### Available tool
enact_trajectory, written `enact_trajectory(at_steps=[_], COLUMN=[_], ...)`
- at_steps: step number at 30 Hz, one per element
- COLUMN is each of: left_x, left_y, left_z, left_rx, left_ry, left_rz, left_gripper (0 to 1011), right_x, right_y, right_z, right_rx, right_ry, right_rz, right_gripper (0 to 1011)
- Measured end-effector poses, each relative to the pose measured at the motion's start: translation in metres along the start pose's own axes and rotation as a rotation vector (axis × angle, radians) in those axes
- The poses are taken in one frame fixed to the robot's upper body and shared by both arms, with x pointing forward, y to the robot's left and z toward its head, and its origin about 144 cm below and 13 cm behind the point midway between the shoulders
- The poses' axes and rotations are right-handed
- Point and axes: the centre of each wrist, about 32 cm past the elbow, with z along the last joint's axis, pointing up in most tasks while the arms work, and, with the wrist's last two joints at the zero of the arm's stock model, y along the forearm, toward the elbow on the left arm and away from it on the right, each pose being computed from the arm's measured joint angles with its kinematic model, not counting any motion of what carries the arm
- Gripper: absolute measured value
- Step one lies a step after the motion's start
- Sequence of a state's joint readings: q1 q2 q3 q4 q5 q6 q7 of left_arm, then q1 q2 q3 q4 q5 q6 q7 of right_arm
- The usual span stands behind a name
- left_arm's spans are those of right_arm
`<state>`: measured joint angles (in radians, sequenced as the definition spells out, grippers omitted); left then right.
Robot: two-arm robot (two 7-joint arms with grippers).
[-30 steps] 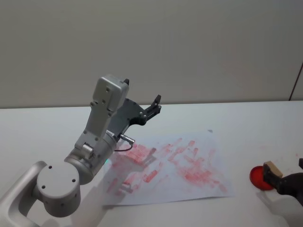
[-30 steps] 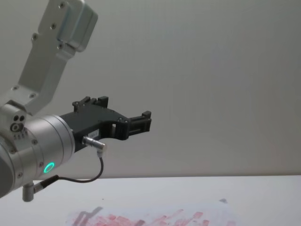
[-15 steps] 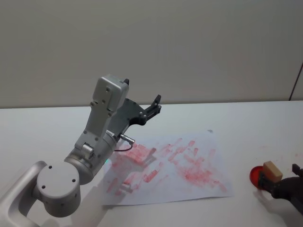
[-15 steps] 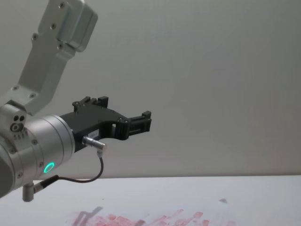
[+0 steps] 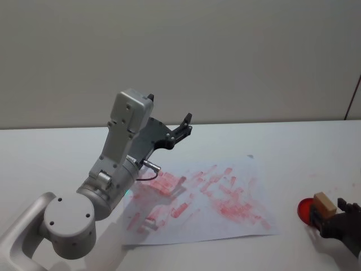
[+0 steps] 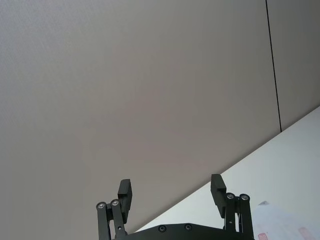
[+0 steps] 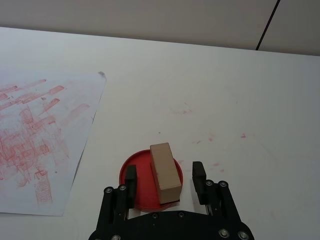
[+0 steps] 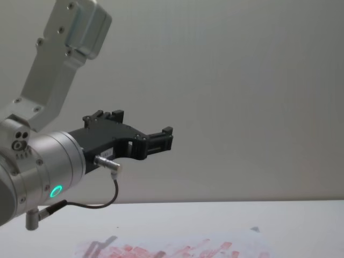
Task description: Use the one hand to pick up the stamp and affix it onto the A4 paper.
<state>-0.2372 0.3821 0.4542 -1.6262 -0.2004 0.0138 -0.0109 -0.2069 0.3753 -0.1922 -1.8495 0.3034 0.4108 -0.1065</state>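
Note:
The stamp [image 7: 165, 172], a small light-brown block, stands on a round red ink pad [image 7: 140, 185] on the white table, to the right of the A4 paper [image 7: 35, 130]. My right gripper [image 7: 164, 177] is open, its fingers on either side of the stamp's near end with a gap on each side. In the head view the stamp [image 5: 322, 203] sits at the lower right with the right gripper [image 5: 331, 217] reaching in around it from the right. The A4 paper [image 5: 214, 197] is covered in red prints. My left gripper [image 5: 185, 125] hangs open above the paper's far left part.
The red ink pad [image 5: 305, 210] lies a short way right of the paper's right edge. Faint red smudges [image 7: 210, 137] mark the bare table beyond the pad. The left arm [image 8: 48, 161] stays raised over the paper's left half. A plain wall runs behind the table.
In the head view my right gripper has come down around the stamp. The stamp stays on the red pad. The left arm has not moved.

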Motion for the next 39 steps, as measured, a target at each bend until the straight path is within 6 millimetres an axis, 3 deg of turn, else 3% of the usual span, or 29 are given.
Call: enact_trajectory(at_steps=[2, 5, 13, 16, 27, 39], left_x=[0.0, 0.0, 0.0, 0.0, 0.0, 0.0], left_y=[0.0, 0.0, 0.0, 0.0, 0.0, 0.0], left_z=[0.0, 0.0, 0.0, 0.0, 0.0, 0.0], left_rx=[0.0, 0.0, 0.0, 0.0, 0.0, 0.0], left_ry=[0.0, 0.0, 0.0, 0.0, 0.0, 0.0], left_rz=[0.0, 0.0, 0.0, 0.0, 0.0, 0.0], left_gripper=[1001, 1001, 1001, 1001, 1001, 1001], right_x=[0.0, 0.0, 0.0, 0.0, 0.0, -0.003], right_y=[0.0, 0.001, 0.002, 0.002, 0.004, 0.012], right_z=[0.0, 0.0, 0.0, 0.0, 0.004, 0.022], right_rx=[-0.002, -0.003, -0.007, -0.007, 0.026, 0.131], right_ry=[0.0, 0.0, -0.001, -0.001, -0.021, -0.069], right_rz=[0.001, 0.002, 0.003, 0.004, 0.021, 0.126], right_gripper=[617, 558, 275, 221, 216, 216])
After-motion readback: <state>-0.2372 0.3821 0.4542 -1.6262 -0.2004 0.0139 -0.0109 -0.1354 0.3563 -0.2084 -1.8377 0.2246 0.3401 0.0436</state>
